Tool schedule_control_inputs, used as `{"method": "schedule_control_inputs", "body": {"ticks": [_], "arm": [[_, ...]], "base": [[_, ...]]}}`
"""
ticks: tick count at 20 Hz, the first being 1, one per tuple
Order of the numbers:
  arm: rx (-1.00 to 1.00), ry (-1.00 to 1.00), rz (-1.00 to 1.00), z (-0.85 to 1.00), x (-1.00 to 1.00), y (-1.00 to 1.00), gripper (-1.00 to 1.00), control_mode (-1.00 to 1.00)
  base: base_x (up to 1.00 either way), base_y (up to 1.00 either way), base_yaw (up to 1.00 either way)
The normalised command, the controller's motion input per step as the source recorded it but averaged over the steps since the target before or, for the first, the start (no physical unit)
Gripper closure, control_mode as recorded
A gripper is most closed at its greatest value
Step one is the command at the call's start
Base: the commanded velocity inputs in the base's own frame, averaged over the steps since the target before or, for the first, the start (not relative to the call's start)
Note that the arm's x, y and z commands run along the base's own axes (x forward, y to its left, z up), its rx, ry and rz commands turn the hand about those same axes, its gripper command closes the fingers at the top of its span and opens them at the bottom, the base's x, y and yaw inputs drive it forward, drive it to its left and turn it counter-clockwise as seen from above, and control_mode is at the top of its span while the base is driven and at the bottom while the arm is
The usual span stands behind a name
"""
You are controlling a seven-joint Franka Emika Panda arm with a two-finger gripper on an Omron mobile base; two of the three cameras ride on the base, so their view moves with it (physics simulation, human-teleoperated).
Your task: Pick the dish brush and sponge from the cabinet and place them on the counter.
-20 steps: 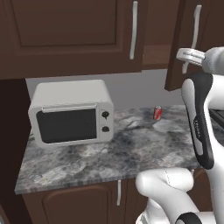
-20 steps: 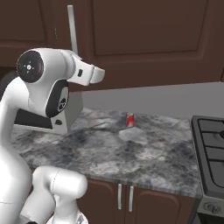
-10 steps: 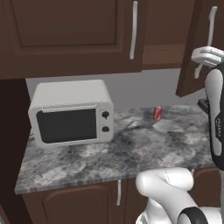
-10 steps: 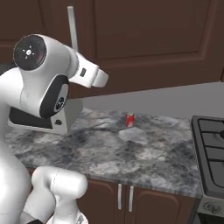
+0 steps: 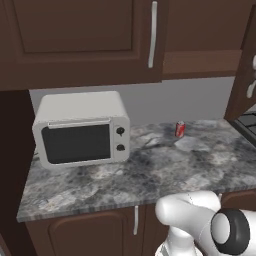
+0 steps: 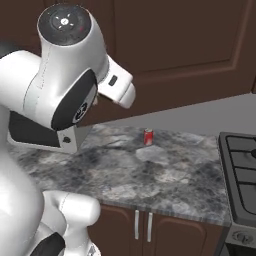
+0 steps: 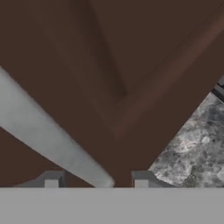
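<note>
Gleaming cylindrical handle (image 7: 52, 140), panelled cabinet (image 7: 131, 65)

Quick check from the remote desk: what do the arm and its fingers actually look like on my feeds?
The arm is glossy white with rounded shells and dark grey to black joint sections. One joint ends in a round dark cap bearing small markings and a red dot. A dark disc sits on the lower body in the left base view. The fingers are small, blocky and grey. No cables show.

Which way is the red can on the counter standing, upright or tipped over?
Upright: the red can stands on its base on the counter, silver top facing up, beside the microwave.
</note>
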Motion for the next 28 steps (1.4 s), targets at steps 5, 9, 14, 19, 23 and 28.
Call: {"method": "schedule_control_inputs", "body": {"ticks": [5,9,14,19,23,28], "arm": [[0.12,-0.11,0.15,0.00,-0.26,-0.01,-1.00,-1.00],[0.07,-0.15,0.20,0.00,-0.51,0.05,-1.00,-1.00],[-0.08,-0.07,0.04,-0.06,-0.87,0.62,-1.00,-1.00],[-0.25,-0.01,0.01,-0.21,-0.79,0.85,-1.00,-1.00],[-0.43,-0.04,0.00,-0.36,-0.72,0.62,-1.00,-1.00],[-0.50,-0.18,-0.04,-0.27,-0.40,0.50,-1.00,-1.00]], "base": [[0.00,0.00,0.00],[0.00,0.00,0.00],[0.00,0.00,0.00],[0.00,0.00,0.00],[0.00,0.00,0.00],[0.00,0.00,0.00]]}}
